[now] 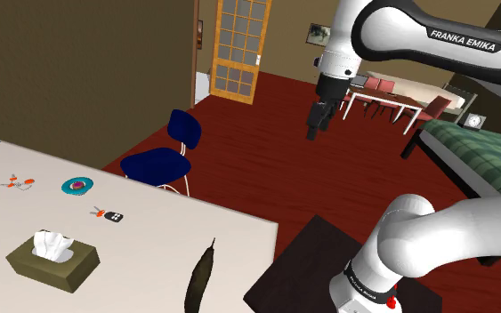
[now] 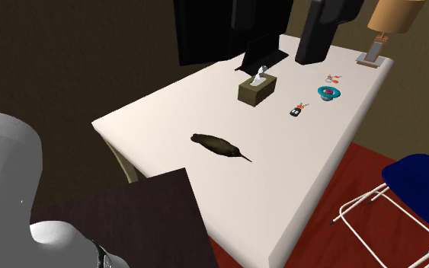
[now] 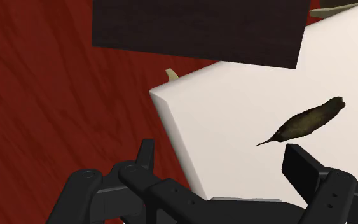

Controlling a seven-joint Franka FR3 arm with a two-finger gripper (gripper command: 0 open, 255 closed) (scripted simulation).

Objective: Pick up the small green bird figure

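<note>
Bird figure point(image 2: 219, 145), which I see as dark olive-brown with a long thin beak, lies flat on the white bench point(image 2: 296, 183), apart from the other things. In the second exterior view it is at about 7 o'clock from the tissue box point(image 2: 257, 89), and its beak points to about 4 o'clock. In the shoulder view it lies at 3 o'clock from the tissue box, with the beak toward 12 o'clock. The small key fob point(image 1: 112, 216) and the blue dish point(image 1: 76, 185) are farther away, at about 10 o'clock from the bird. The end effector point(image 1: 313, 133) is released: in the wrist view its two black fingers point(image 3: 301, 167) stand apart and clasp no thing. It hangs high over the bench, near its edge, at about 1 o'clock from the bird in the shoulder view and at 3 o'clock from the blue chair point(image 1: 155, 166). From the wrist camera the bird shows beyond the fingers, on the bench, and neither finger touches it. The dark stand point(image 2: 129, 213) is just beside the bench.
</note>
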